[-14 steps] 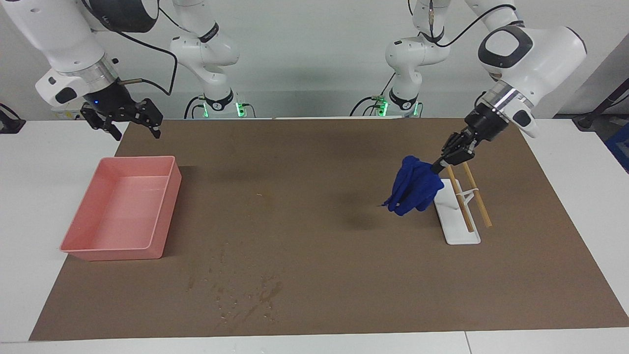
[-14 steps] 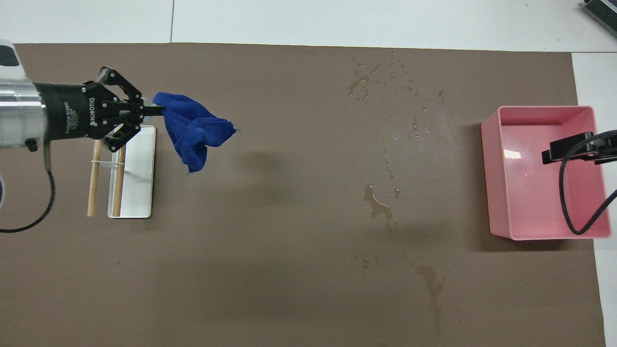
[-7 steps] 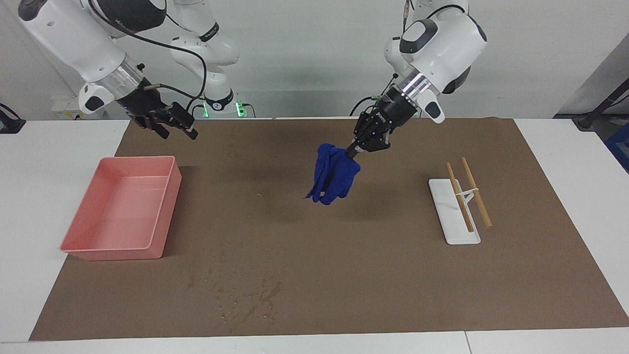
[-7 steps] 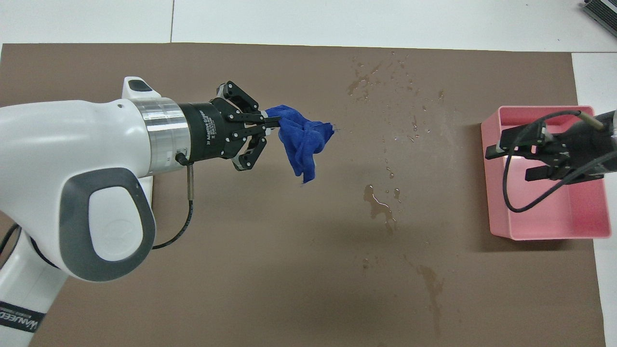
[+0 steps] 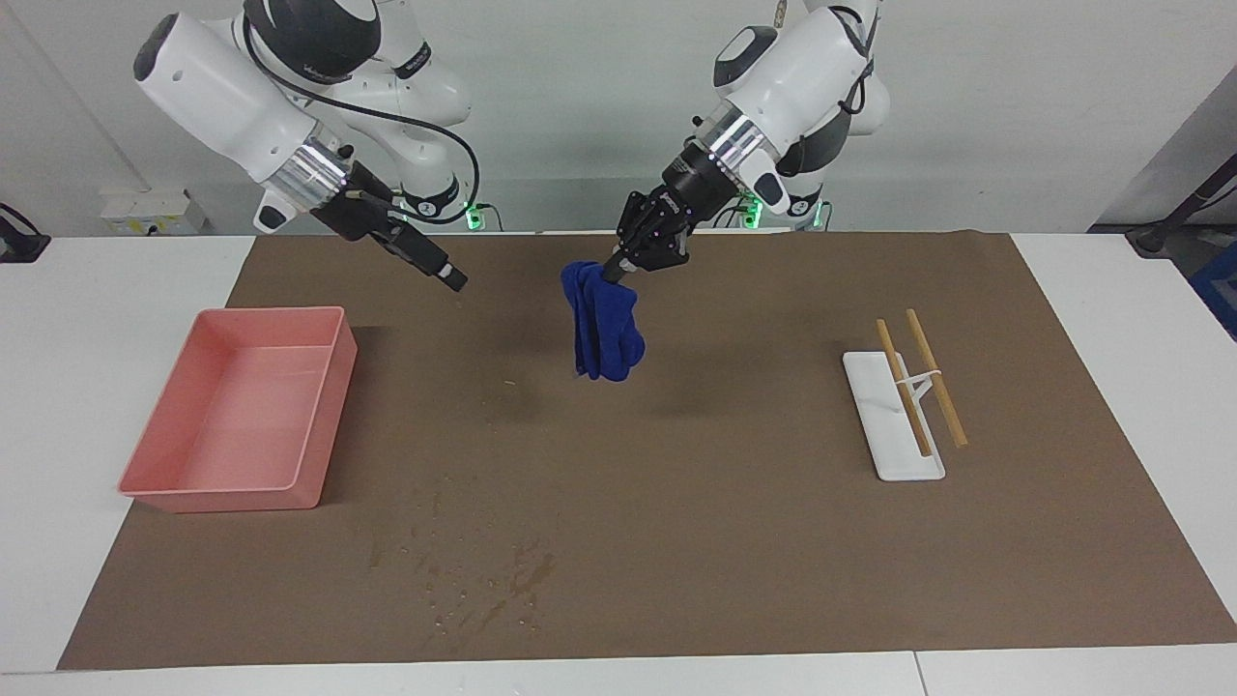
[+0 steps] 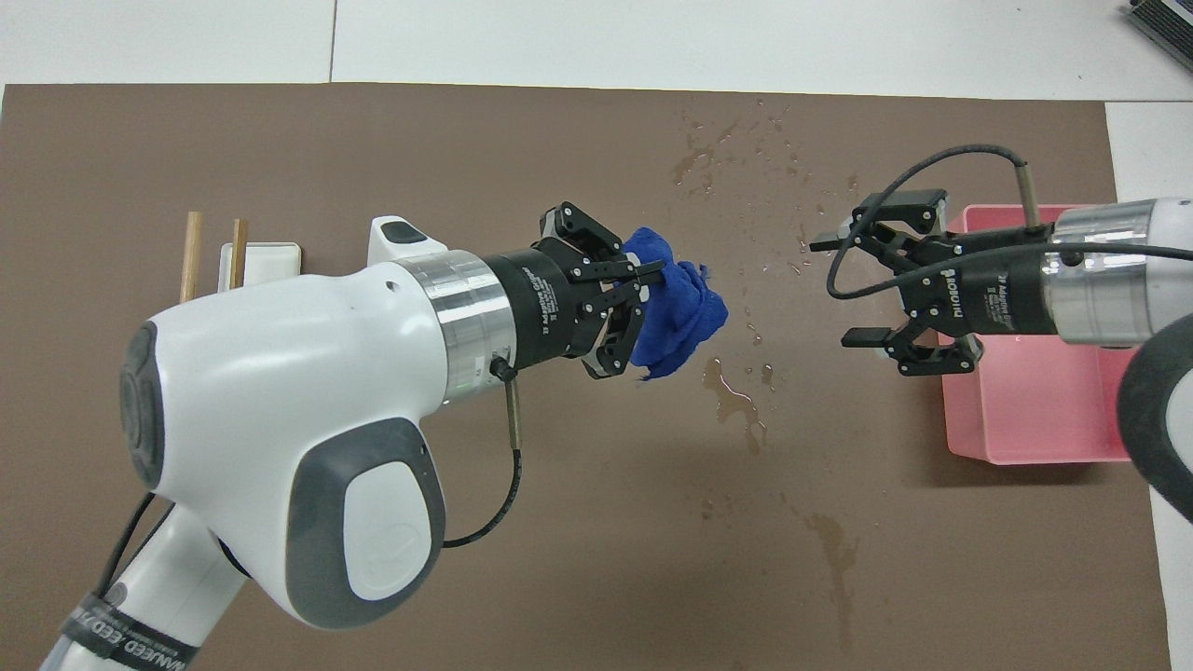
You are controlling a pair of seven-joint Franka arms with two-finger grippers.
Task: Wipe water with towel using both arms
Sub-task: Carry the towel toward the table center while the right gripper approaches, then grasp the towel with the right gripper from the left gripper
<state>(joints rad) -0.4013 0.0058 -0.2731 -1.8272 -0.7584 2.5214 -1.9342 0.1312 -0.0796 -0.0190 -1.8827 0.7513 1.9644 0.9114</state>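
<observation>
1. Facing view, mid-table: left gripper hangs over the brown mat, fingertips pinched tight on the top of a bunched blue towel, which dangles clear of the mat.
2. Right gripper is up in the air w/ fingers spread wide and nothing in them, over the mat just beside the pink tray, pointed at the towel.
3. Water: puddles and droplets lie between towel and tray and spread farther from the robots; none under the cloth yet.
4. White rack w/ two wooden sticks sits toward the left arm's end, out of play.
5. Step in hand, by the look of it: carry towel to the right gripper for a hand-over.
6. Next move likely calls for the right gripper closing on the cloth in mid-air, w/ the left gripper then letting go.
</observation>
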